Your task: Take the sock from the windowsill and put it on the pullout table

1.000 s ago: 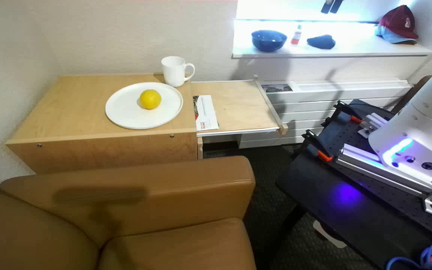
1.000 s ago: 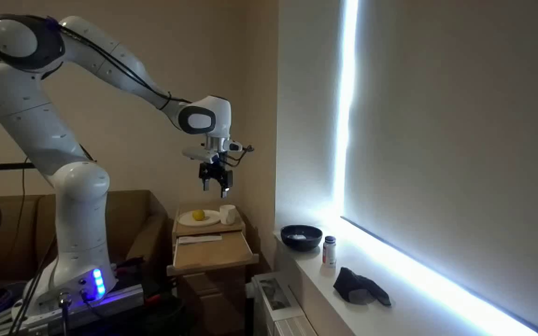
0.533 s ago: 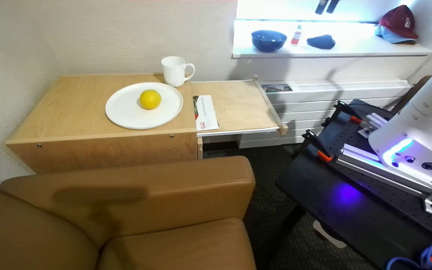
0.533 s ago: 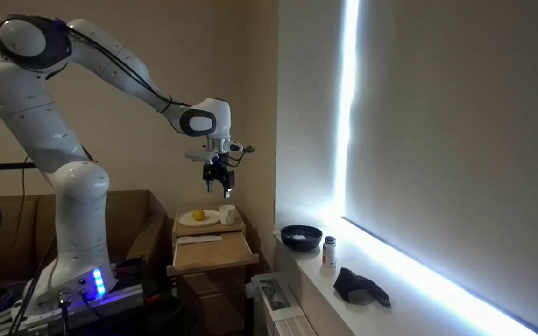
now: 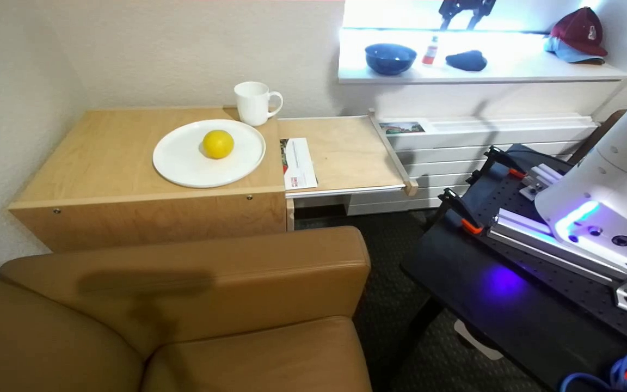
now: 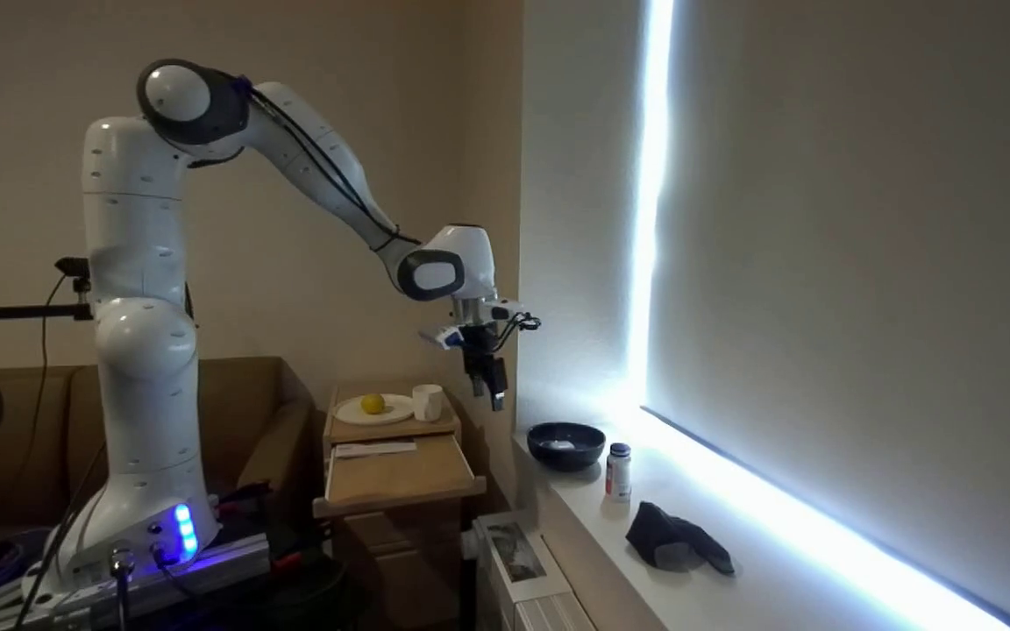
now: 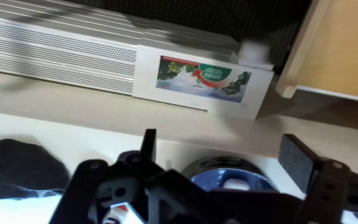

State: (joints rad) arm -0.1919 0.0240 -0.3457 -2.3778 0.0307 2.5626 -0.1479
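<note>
The sock [image 6: 670, 535], dark and crumpled, is lying on the windowsill [image 5: 517, 61], near the bottle [image 6: 617, 475], which stands between it and the bowl [image 5: 391, 61]. Its long axis runs roughly lengthwise along the windowsill; in an exterior view the narrower end points away from the bottle and the bulkier, humped end sits toward it. Which end is the toe I can't tell.

Counting along the windowsill, I make it one sock, one bottle, one dark blue bowl and, at the opposite end from the bowl, one maroon cap [image 5: 580, 31] over a pale blue item [image 5: 563, 51]. The table [image 5: 349, 158], pulled out, carries one printed leaflet [image 5: 300, 166]; on the wooden top [image 5: 112, 152] beside it are one white plate [image 5: 174, 158], bearing one round yellow thing [image 5: 218, 144], and one mug [image 5: 251, 103].

The jaws are spread wide, part of the bowl showing between them in the wrist view. Against half a second ago, the arm [image 6: 141, 219] has reached forward, and the jaws hang lower and nearer the windowsill. Sock, bottle and bowl are just where they were.
</note>
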